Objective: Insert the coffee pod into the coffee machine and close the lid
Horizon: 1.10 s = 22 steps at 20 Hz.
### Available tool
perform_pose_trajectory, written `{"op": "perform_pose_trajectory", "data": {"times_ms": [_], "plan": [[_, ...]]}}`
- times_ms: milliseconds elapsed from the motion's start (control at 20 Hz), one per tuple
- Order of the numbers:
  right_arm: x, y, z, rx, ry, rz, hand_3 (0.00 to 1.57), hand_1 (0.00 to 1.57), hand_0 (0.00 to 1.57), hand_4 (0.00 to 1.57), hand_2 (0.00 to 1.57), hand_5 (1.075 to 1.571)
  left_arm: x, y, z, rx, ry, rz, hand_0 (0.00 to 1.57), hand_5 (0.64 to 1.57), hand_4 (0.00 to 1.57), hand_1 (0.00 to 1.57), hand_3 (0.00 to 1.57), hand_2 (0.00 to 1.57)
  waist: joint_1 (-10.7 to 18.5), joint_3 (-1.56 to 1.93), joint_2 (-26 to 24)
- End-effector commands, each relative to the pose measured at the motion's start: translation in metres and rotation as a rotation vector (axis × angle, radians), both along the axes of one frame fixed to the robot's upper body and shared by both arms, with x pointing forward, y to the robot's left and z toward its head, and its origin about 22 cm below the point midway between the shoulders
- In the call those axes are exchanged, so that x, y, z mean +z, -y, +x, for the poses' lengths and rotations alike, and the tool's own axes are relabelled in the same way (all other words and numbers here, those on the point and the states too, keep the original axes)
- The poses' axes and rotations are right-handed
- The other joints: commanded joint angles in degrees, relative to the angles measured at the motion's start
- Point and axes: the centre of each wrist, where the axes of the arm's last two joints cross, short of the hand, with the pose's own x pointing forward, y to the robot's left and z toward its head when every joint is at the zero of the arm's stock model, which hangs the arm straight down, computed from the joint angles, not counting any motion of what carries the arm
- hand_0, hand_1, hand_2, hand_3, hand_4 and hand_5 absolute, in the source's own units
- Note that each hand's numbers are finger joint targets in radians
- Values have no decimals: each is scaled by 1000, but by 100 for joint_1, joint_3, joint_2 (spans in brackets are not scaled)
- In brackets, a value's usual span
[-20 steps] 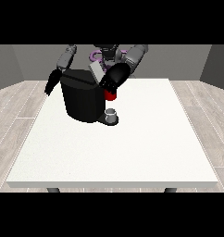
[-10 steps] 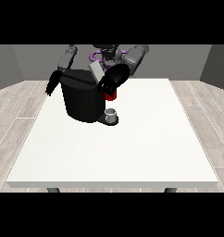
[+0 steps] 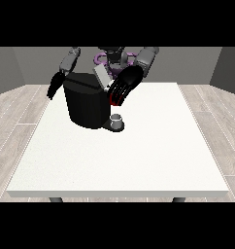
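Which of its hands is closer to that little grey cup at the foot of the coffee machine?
Its left, the hand at the view's right, hangs just above the grey cup. The hand at the view's left is beyond the coffee machine.

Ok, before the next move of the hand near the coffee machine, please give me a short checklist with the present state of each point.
1. Coffee machine upright on the table: ok.
2. Lid raised: ok.
3. Hand at the view's right at the machine's top: ok.
4. Pod in that hand: cannot tell.
5. Hand at the view's left away from the lid: ok.
6. Grey cup on the machine's base: ok.
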Motion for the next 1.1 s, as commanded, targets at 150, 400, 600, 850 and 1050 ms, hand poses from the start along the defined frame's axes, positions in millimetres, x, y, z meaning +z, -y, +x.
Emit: {"op": "perform_pose_trajectory", "data": {"times_ms": [150, 400, 600, 850, 1050], "plan": [[-41, -1, -20, -5, -86, 13, 0, 0, 0, 0, 0, 1571, -45, 0, 6, 28, -119, -22, 0, 1571, 0, 0, 146, 221, 242, -15, -595], [-64, 26, -25, -64, -157, 50, 0, 0, 0, 0, 0, 1571, -94, 27, 7, -39, -234, -72, 0, 1571, 0, 0, 0, 0, 764, -14, -1146], [-89, 24, -50, -85, -226, 43, 0, 0, 0, 0, 0, 1571, -155, 25, -1, -46, -335, -183, 0, 1571, 0, 0, 0, 282, 962, -18, -1849], [-118, 43, -75, -118, -307, 92, 0, 0, 0, 0, 0, 1571, -235, 59, -19, -156, -501, -732, 0, 1571, 418, 0, 0, 0, 1553, -24, -2799], [-103, 34, -70, -50, -254, 143, 0, 0, 0, 0, 0, 1571, -310, 60, -52, -98, -600, -1053, 0, 1571, 69, 0, 0, 0, 1909, -29, -3341]]}}
